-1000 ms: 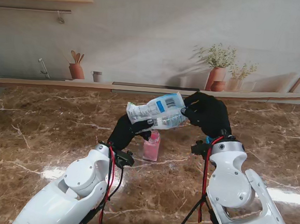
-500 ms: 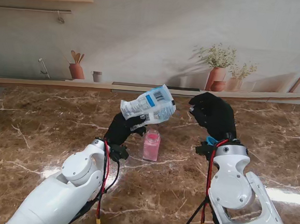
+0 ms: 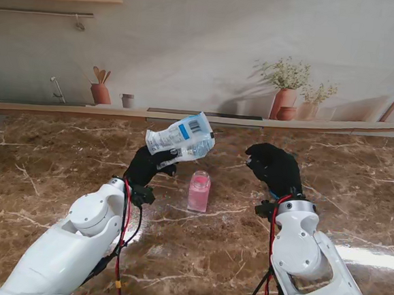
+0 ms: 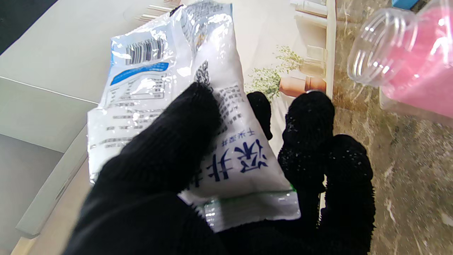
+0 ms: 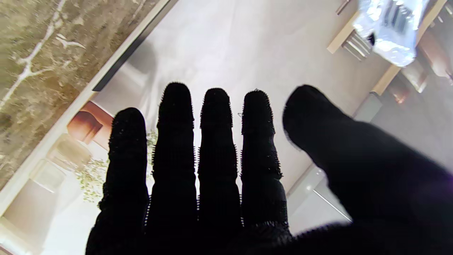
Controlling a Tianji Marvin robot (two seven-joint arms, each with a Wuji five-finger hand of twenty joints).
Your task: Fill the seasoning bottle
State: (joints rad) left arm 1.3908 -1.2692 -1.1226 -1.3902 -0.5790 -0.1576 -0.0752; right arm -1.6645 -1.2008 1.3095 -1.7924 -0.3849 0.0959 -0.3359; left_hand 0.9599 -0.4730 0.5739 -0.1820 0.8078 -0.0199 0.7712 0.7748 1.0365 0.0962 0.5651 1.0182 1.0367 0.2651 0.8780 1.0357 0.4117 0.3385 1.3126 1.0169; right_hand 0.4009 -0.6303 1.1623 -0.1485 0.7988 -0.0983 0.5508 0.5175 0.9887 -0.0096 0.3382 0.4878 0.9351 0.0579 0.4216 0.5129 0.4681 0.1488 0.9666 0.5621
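the left wrist view shows what the stand view cannot: the seasoning bottle [image 4: 407,60] has an open, threaded clear-plastic mouth, and the seasoning bag [image 4: 184,117] carries blue printed characters and a barcode on crinkled glossy film. from the stand, the bottle [image 3: 199,191] stands upright on the brown marbled worktop [image 3: 44,176], pink inside, between the two arms. the left hand [image 3: 147,167] in its black knit glove grips the bag [image 3: 181,136] at one end, holding it tilted in the air, up and to the left of the bottle. the right hand [image 3: 272,167] holds nothing, its fingers [image 5: 216,141] straight and side by side, thumb apart. a second ago both hands held the bag directly over the bottle; the right has since let go and the bag has swung leftward.
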